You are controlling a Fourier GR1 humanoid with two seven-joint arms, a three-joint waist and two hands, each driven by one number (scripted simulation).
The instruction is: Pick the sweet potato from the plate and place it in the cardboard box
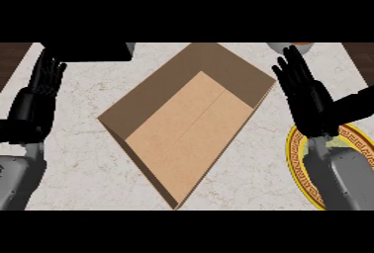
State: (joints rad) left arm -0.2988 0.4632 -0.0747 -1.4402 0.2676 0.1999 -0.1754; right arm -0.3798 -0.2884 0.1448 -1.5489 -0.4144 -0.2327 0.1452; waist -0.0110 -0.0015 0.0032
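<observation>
**Both hands open, sweet potato out of sight**

I cannot see the sweet potato, so its long axis and heading cannot be told. It may lie on the plate (298, 148), whose gold-patterned yellow rim shows at the right, mostly hidden under my right forearm. My right hand (306, 94) hangs above it, fingers straight, holding nothing. The cardboard box (186, 123) sits open, turned like a diamond, mid-worktop (80, 163). My left hand (40, 94) rests open at the left edge. I judge I should first uncover the plate, then close around the potato's middle.
</observation>
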